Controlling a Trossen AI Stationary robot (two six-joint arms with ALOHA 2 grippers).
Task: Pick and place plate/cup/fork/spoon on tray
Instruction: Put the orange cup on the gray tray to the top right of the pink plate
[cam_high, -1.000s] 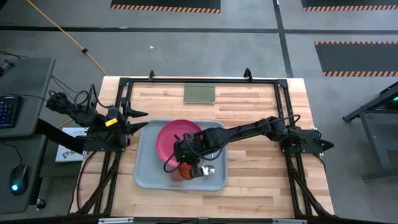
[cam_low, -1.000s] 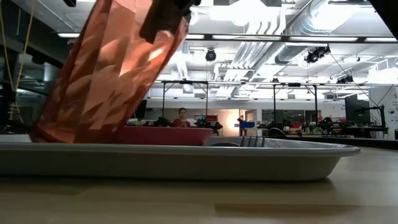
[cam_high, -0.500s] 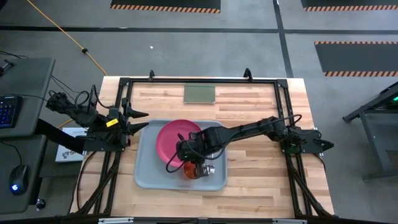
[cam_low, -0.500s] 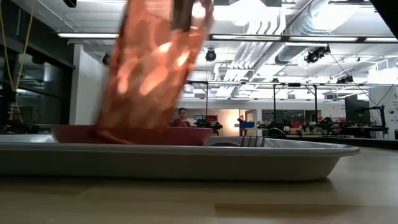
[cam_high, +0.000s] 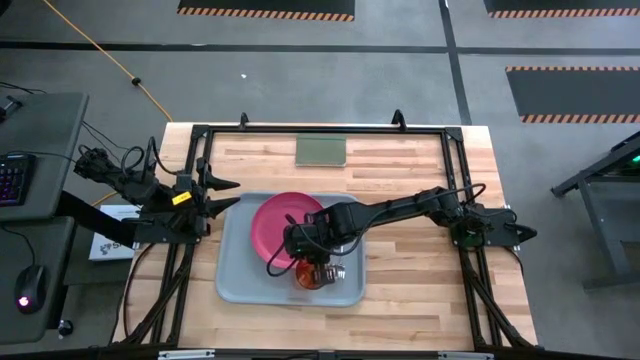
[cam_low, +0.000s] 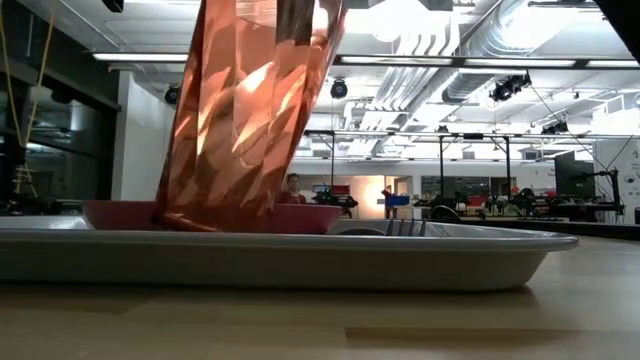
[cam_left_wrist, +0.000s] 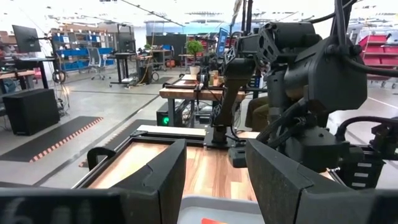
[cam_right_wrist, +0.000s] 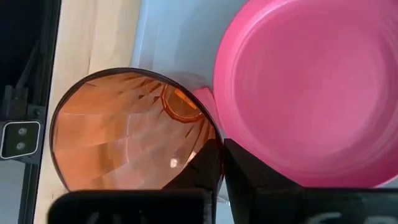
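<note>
Cup: translucent red-orange tumbler, near-upright with a slight tilt, base on the tray floor just beside the plate, mouth up. Right gripper: over the tray, jaws clamped on the cup's rim, one finger inside the wall. Plate: magenta-pink, flat in the tray. Fork: tines showing above the tray rim beyond the cup. Left gripper: parked off the tray's left edge, jaws apart, holding nothing.

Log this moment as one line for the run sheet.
right tool: shut on cup rim, cup over tray | plate: on tray | left tool: open, idle at table's left edge
</note>
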